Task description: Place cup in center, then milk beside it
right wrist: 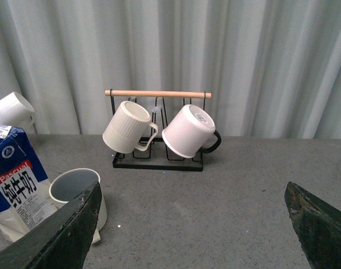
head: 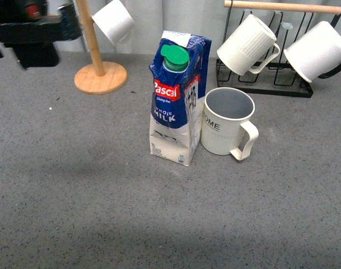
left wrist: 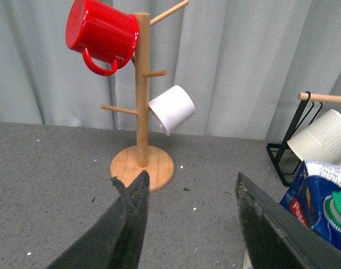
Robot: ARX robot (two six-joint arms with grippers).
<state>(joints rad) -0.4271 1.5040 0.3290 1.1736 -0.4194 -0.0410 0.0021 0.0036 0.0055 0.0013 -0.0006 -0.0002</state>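
Front view shows the cup [head: 227, 121] mid-table with the milk [head: 177, 98] touching its side, so both placements look done. The left gripper [left wrist: 190, 218] is half open and closing, and the right gripper [right wrist: 195, 224] hangs released, both holding nothing.

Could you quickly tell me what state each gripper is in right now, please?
Left gripper: half open and closing, holding nothing.
Right gripper: open wide, holding nothing.

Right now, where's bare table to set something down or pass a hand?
Bare grey table runs along the whole near side, in front of the milk and cup. Also open: left of the milk, below the wooden mug tree, and right of the cup in front of the black rack. Crowded: the milk-cup pair, nearly touching, and the back row.
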